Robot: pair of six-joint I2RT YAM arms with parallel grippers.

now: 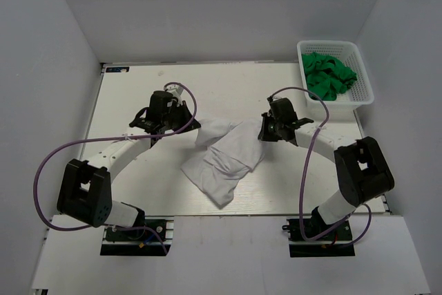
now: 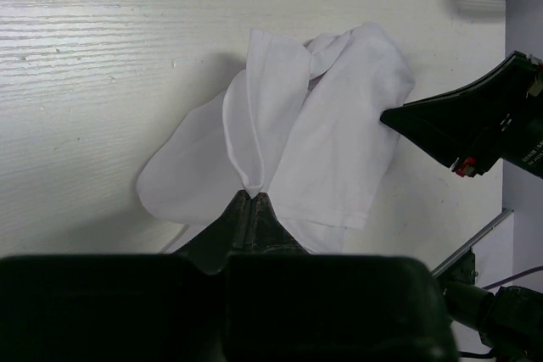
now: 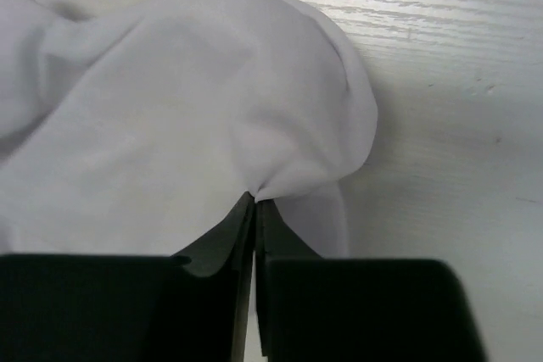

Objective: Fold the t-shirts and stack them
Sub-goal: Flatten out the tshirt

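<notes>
The white t-shirt (image 1: 224, 157) lies crumpled in the middle of the table, also in the left wrist view (image 2: 322, 133) and the right wrist view (image 3: 170, 116). My left gripper (image 1: 188, 126) is shut on a pinch of its left upper edge; its tips (image 2: 253, 195) meet on the cloth. My right gripper (image 1: 266, 131) is shut on its right upper edge, tips (image 3: 255, 199) closed on a fold. The green t-shirts (image 1: 330, 76) lie bunched in the white basket (image 1: 362, 94) at the back right.
The basket stands at the table's far right corner. The right arm's gripper body (image 2: 475, 125) shows at the right of the left wrist view. The table's near edge (image 1: 242, 216) runs just in front of the shirt.
</notes>
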